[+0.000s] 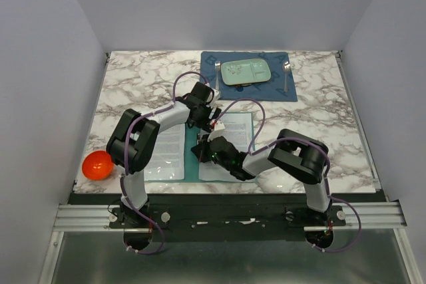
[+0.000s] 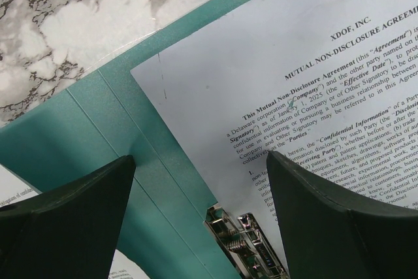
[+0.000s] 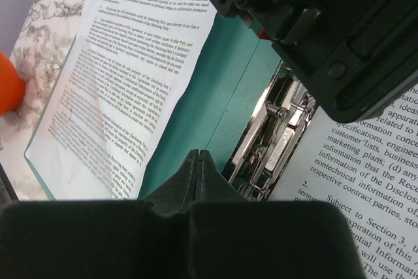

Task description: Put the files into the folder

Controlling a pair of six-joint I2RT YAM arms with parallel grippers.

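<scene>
The teal folder (image 1: 194, 168) lies open near the table's front edge, with a metal clip (image 2: 245, 246) by its centre crease. One of the files (image 1: 166, 154) rests on its left leaf. Another of the files (image 1: 234, 128), headed as a non-disclosure agreement (image 2: 274, 76), lies on the right leaf. My left gripper (image 1: 212, 119) hangs open over the crease; in its wrist view its gripper (image 2: 201, 158) straddles the clip and the sheet's left edge, holding nothing. My right gripper (image 3: 199, 158) is shut and empty, its tip over bare teal card (image 3: 215, 89) just left of the clip (image 3: 274, 142).
An orange bowl (image 1: 97, 165) sits at the table's front left corner. At the back lies a dark blue placemat (image 1: 213, 91) with a pale green plate (image 1: 234, 70), a fork (image 1: 217, 74) and a spoon (image 1: 286, 74). The left arm's wrist (image 3: 326, 24) hangs close above my right gripper.
</scene>
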